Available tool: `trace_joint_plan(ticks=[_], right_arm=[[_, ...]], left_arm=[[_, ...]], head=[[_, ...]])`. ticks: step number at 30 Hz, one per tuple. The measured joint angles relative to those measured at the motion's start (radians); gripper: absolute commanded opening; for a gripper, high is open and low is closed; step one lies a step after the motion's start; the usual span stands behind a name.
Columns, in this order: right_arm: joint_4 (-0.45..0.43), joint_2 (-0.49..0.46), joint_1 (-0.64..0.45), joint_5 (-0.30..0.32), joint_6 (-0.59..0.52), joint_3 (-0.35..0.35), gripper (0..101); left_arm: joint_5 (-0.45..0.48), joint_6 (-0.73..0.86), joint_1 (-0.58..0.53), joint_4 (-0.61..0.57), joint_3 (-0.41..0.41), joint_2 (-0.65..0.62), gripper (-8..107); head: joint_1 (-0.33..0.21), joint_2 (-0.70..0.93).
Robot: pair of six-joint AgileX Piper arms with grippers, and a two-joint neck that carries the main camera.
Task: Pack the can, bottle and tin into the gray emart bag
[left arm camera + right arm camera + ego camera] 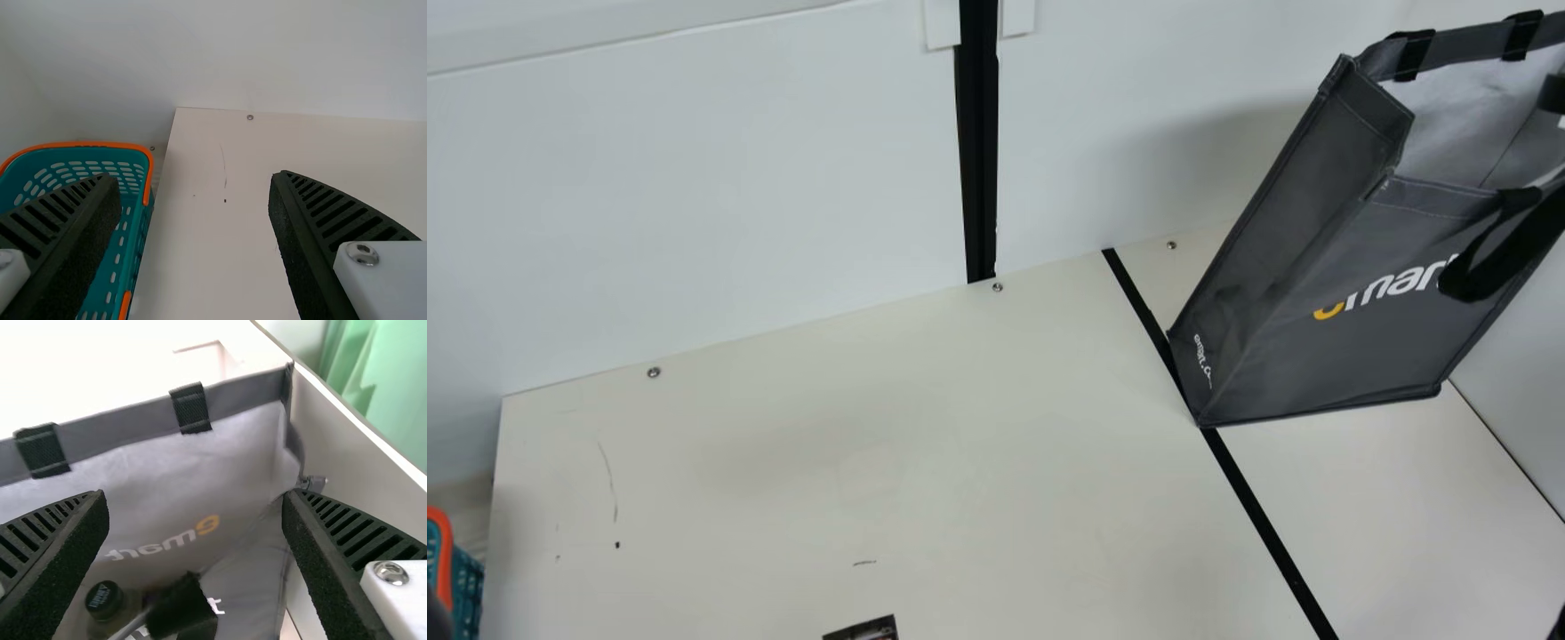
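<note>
In the main view the gray bag (1352, 302) stands on the counter (960, 462), mouth open, near the back wall (738, 196) and over part of a black stripe (1263, 524). The right wrist view looks into the bag, where a bottle (104, 601) with a black cap sits. The right pincer (195, 497) is released, its two fingers wide apart with nothing between them. The left pincer (193, 179) is likewise spread and holds nothing; near it, a teal basket (127, 233) with an orange rim is beside the counter. A dark item (871, 629) lies at the main view's bottom edge, too cut off to identify.
</note>
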Motion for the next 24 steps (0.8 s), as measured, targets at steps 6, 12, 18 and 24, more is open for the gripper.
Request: trace_joint_plan(ticks=[6,12,18,24], right_arm=[[0.046,-0.035,0.016,-0.002,-0.020,-0.004,91],[0.071,-0.070,0.050,-0.002,-0.031,0.004,91],[0.076,-0.103,0.102,-0.002,-0.043,0.027,91],[0.074,-0.134,0.168,-0.002,-0.046,0.055,91]], left_arm=[[0.000,0.000,0.000,0.000,0.000,0.000,90],[0.000,0.000,0.000,0.000,0.000,0.000,90],[0.000,0.000,0.000,0.000,0.000,0.000,90],[0.000,0.000,0.000,0.000,0.000,0.000,90]], head=[[0.000,0.002],[0.000,0.002],[0.000,0.000],[0.000,0.002]])
